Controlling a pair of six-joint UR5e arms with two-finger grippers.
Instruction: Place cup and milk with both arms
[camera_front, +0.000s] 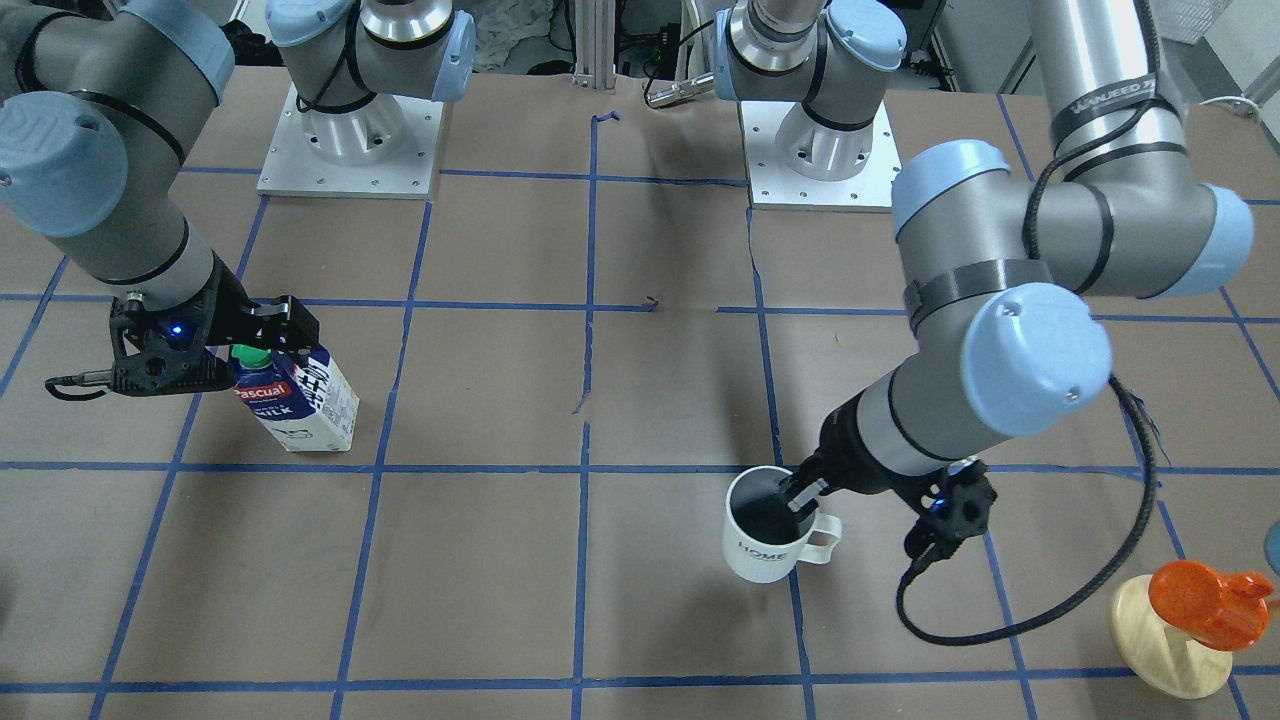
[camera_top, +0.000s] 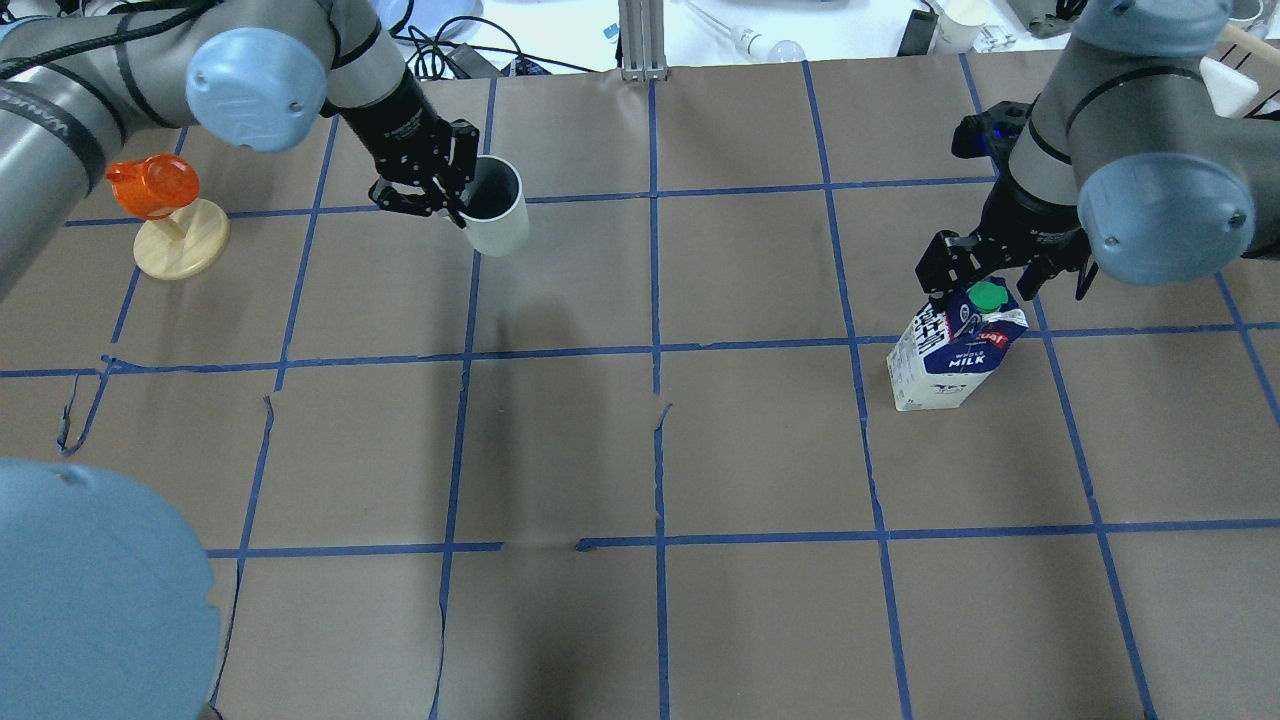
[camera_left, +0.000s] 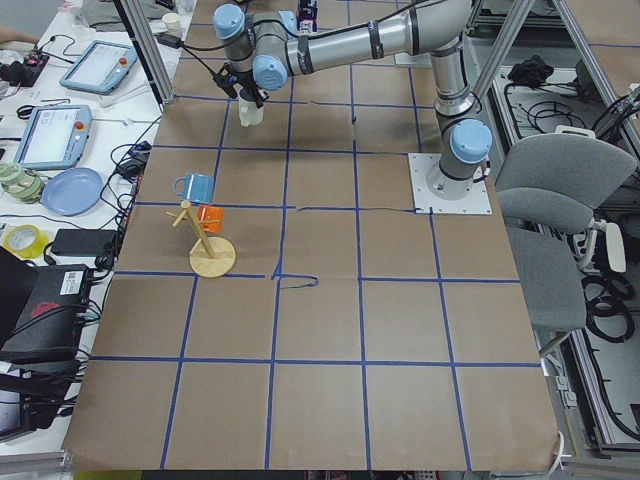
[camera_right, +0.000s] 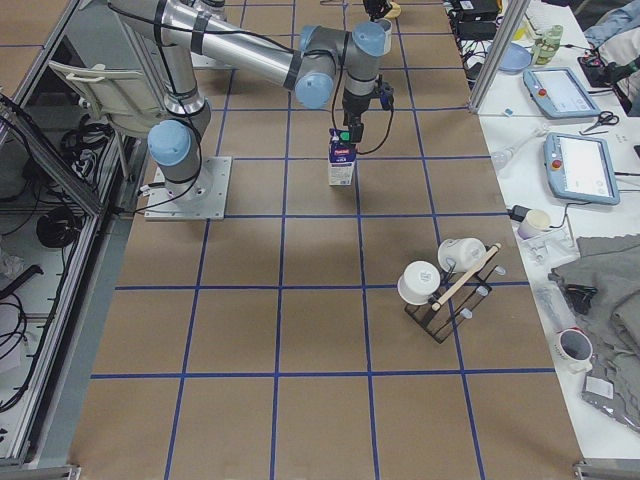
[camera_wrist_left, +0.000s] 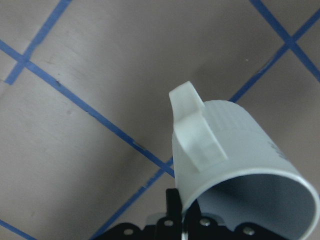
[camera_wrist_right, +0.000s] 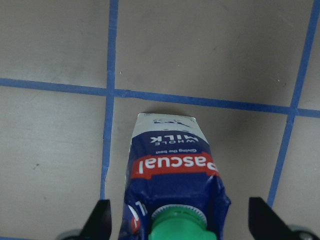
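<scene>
The cup (camera_wrist_left: 240, 145), above the desk's (camera_front: 500, 400) left half, is clamped at its wall beside the handle by the left tool (camera_front: 805, 490), one finger inside, likely to keep it upright. The right tool (camera_top: 1003, 275) hangs spread wide over the standing milk (camera_wrist_right: 172, 170), gripping nothing.

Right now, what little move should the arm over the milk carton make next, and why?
Probably close the right fingers on the milk: they stand open either side of its green cap, it stands upright on the table, and the left fingers pinch the rim of the cup.
</scene>
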